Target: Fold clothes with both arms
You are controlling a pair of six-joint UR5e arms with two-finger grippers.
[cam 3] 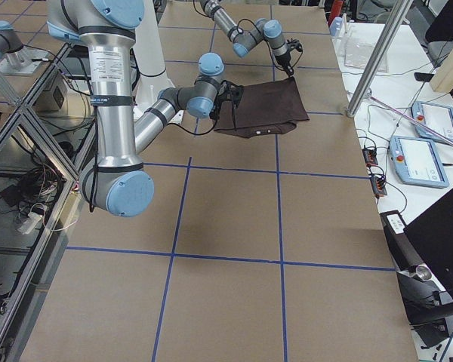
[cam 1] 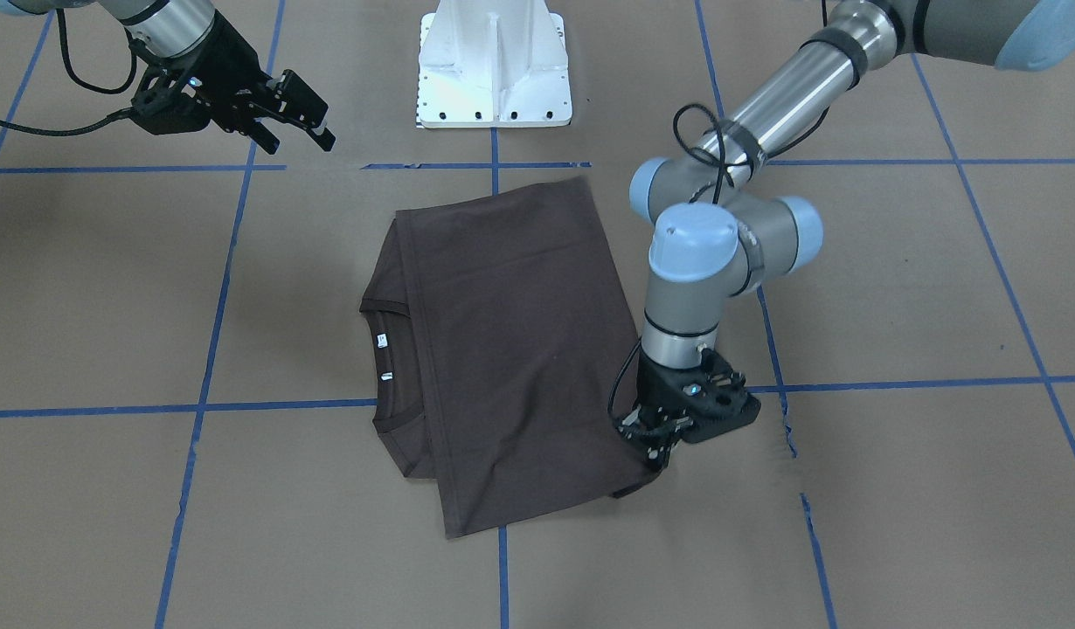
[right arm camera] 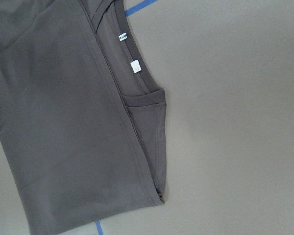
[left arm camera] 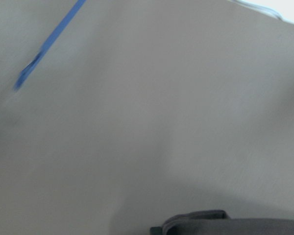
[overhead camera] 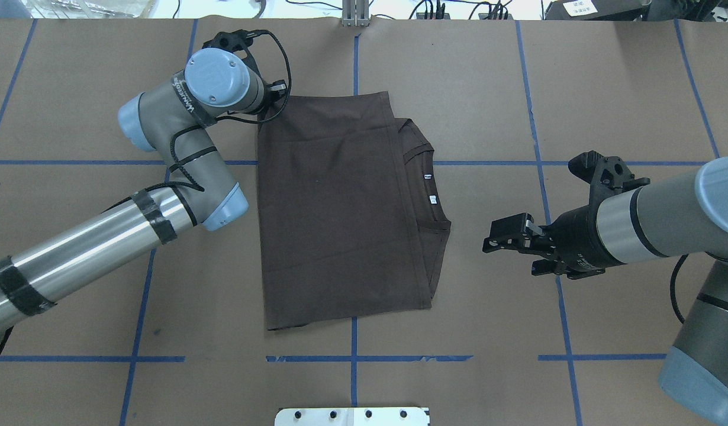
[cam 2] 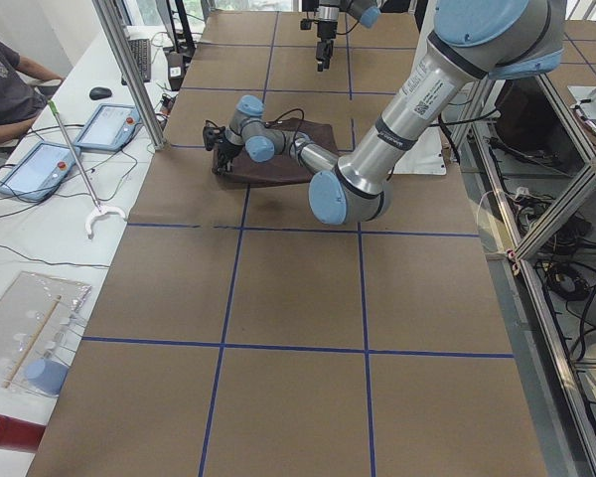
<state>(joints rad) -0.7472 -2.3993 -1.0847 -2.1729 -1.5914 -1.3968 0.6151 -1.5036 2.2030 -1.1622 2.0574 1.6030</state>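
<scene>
The dark grey-brown T-shirt lies flat in the middle of the table, folded lengthwise. Its collar and white neck tags show on the side towards my right arm. It also shows in the right wrist view. My left gripper slants down at the shirt's far corner. Its fingers look close together, and I cannot tell whether they pinch cloth. From overhead the left wrist hides it. The blurred left wrist view shows only a shirt edge. My right gripper is open and empty, above the table, apart from the collar side.
The table is covered in brown paper with blue tape lines. The white pedestal base stands at the robot's edge. Beyond the far edge are a metal post, tablets and a seated person.
</scene>
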